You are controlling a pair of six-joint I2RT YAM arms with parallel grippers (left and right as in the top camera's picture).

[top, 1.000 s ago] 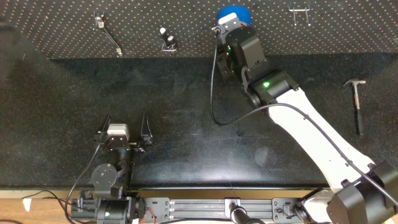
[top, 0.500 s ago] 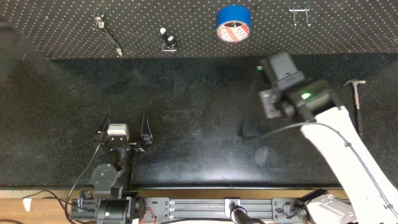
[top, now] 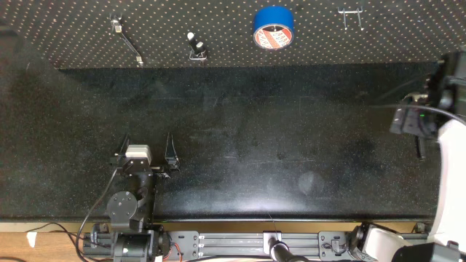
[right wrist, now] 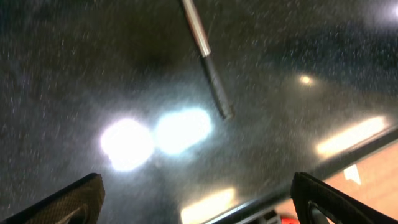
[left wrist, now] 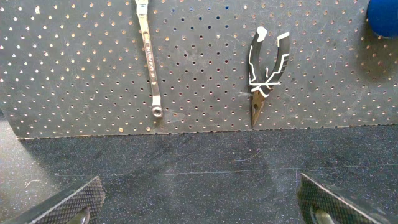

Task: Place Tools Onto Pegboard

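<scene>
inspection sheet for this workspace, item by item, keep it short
surface: black worktop with specks and glare; pegboard along its far edge
job's things: wrench, pliers and blue tape roll hang on the pegboard; hammer lies on the worktop at the right; one hook is bare
clutter: nothing seen
grippers: left pincer open, holding nothing, facing the pegboard; right pincer open, holding nothing, above the hammer's handle
cables: black cable loops by the left arm's base
surroundings: mounting rail along the near edge
</scene>
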